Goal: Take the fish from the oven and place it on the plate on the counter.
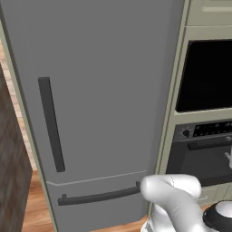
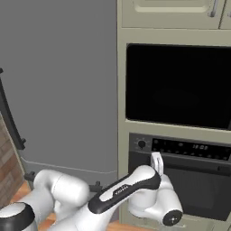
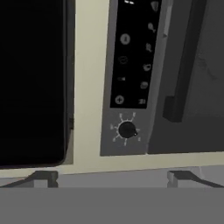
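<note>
So the oven (image 2: 180, 178) door is closed, which puts us at the very first step: getting it open before any fish can be reached. Presumably the fish sits inside behind that door, though that can't be confirmed from here, and the plate and its surface lie somewhere off to the side. The gripper (image 3: 113, 177) hangs just in front of the oven's control strip (image 3: 133, 52), its fingers (image 3: 43, 178) spread wide with nothing between them. By my read, the next move calls for shifting onto the dark door handle (image 3: 186, 61), closing around it and pulling the door down. The hand view, rolled on its side, gives the close detail: the round knob (image 3: 127, 130), the column of small icons, and the handle bar running alongside, with the black microwave window (image 3: 33, 78) across the beige frame. The right base view puts that in context, the microwave stacked above the oven and the white arm (image 2: 126, 189) reaching up at the control strip. The left base view adds the tall grey fridge (image 1: 99, 90) with its dark handles, right beside the oven column.
</note>
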Motion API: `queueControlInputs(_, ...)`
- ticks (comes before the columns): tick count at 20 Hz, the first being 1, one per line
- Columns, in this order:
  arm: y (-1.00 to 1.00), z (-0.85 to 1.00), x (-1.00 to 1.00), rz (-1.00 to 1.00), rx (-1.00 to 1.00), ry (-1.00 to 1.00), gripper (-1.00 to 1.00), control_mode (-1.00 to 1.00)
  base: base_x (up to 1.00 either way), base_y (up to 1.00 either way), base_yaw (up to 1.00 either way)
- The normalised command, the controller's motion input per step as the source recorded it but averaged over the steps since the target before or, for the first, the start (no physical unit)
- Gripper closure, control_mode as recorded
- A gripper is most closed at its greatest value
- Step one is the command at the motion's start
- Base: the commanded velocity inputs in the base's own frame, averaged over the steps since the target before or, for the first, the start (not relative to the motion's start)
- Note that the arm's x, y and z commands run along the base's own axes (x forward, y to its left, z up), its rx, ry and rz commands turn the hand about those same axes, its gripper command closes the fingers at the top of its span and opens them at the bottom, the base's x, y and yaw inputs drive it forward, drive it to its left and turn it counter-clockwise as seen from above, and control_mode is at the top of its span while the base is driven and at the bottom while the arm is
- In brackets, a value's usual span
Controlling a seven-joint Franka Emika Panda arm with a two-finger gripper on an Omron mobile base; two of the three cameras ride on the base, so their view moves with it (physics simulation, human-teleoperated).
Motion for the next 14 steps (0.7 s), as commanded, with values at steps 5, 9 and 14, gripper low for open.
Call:
queueControlInputs(5, 0.00, -0.27, 0.48, -0.02, 0.00, 0.00, -1.00, -1.00, 0.00, 0.00, 0.00)
queueControlInputs(9, -0.21, -0.37, 0.11, 0.00, 0.02, 0.00, -1.00, -1.00, 0.00, 0.00, 0.00)
queueControlInputs(14, -0.26, -0.39, 0.00, 0.00, 0.00, -0.08, -1.00, -1.00, 0.00, 0.00, 0.00)
